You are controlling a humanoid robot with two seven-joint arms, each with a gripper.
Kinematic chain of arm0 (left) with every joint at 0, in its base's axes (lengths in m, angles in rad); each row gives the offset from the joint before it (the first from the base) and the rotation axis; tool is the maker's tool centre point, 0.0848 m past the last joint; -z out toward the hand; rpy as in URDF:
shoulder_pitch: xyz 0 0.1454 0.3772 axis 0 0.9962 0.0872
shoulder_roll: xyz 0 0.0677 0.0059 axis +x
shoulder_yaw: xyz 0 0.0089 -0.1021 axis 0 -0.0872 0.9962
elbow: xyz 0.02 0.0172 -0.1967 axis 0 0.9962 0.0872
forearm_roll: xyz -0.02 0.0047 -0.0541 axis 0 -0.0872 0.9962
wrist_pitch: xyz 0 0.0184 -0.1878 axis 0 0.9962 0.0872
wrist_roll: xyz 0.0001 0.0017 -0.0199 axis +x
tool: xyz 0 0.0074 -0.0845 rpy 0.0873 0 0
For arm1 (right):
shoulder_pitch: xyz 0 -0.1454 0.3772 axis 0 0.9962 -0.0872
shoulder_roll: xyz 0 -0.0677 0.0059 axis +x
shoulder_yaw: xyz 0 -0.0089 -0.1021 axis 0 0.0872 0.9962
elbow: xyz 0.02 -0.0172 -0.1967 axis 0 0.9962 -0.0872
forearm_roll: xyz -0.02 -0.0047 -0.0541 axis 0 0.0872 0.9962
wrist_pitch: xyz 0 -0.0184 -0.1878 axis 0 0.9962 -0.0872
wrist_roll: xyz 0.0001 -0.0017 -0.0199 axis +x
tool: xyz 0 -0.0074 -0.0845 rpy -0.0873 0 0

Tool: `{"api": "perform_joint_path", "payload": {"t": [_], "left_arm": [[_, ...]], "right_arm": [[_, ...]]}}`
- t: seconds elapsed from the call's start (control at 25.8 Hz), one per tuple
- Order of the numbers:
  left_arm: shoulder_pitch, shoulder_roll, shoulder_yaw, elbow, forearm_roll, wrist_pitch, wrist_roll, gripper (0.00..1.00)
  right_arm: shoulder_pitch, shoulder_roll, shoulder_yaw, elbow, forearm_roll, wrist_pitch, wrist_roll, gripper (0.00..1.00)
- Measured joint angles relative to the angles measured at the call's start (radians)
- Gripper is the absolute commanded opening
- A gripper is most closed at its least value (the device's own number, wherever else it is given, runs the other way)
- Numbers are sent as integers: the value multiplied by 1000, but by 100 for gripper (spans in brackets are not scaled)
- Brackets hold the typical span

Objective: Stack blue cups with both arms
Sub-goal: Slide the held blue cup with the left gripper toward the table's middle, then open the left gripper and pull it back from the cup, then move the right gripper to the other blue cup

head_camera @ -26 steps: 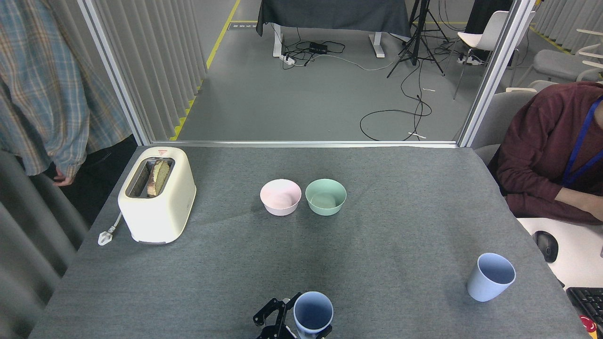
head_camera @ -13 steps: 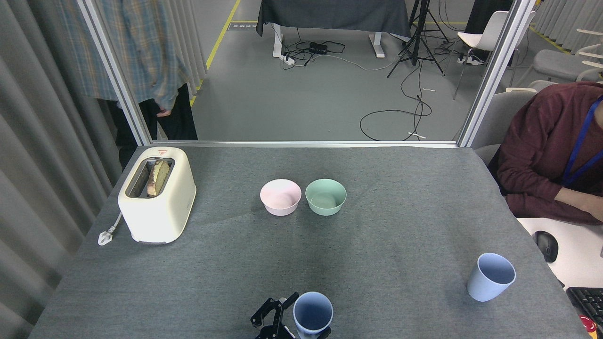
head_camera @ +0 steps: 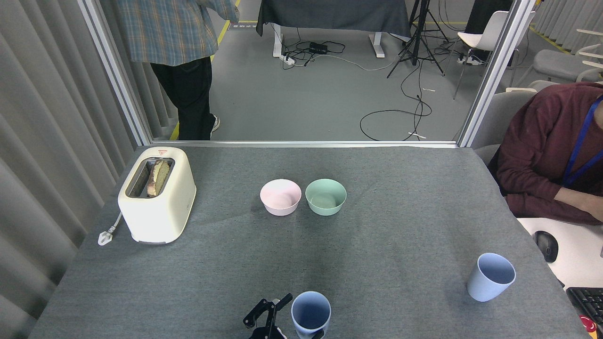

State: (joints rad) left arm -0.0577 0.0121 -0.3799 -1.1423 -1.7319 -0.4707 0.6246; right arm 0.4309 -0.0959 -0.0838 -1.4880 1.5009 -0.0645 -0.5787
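One blue cup (head_camera: pixel 311 314) stands at the bottom edge of the head view, mouth up, its base cut off by the frame. My left gripper (head_camera: pixel 278 311) comes up from the bottom edge right beside it. Its black finger links (head_camera: pixel 264 310) show on the cup's left, and a dark part peeks out under the cup's right side. The frame edge hides whether the fingers are closed on the cup. The other blue cup (head_camera: pixel 491 277) stands alone near the table's right side, upright. My right gripper is out of view.
A cream toaster (head_camera: pixel 157 194) holding bread sits at the left, its plug on the grey table (head_camera: pixel 400 226). A pink bowl (head_camera: pixel 280 197) and a mint-green bowl (head_camera: pixel 325 197) stand mid-table. A seated person (head_camera: pixel 551 155) is at the right; another person (head_camera: pixel 181 52) walks behind the table.
My left gripper has shifted left and slightly down, and the near cup moved a little left with it. The standing person walked from the left edge to behind the table.
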Motion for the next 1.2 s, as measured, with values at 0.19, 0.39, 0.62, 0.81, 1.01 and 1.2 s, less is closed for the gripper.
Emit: {"api": "perform_joint_path", "payload": {"t": [0.19,0.39,0.62,0.81,1.01,1.2], "left_arm": [[28,39,8,-29,11,-30,16,100],[96,69,46,-92,20,-87,24,100],[149,94,195,-112,37,-111,27,100],[114,85,449,-54,163,54,19,100],[92,89,530,-28,327,176,-7,100],[97,85,541,-28,365,204,-22,100]], "right_arm": [[-8,1,1,0,0,2,0,100],[-10,1,2,0,0,2,-2,100],[-11,2,2,0,1,2,-3,100],[-11,-3,0,1,1,0,1,100],[-50,0,-41,41,-3,35,14,100],[-110,-6,-122,100,-44,59,60,100]]}}
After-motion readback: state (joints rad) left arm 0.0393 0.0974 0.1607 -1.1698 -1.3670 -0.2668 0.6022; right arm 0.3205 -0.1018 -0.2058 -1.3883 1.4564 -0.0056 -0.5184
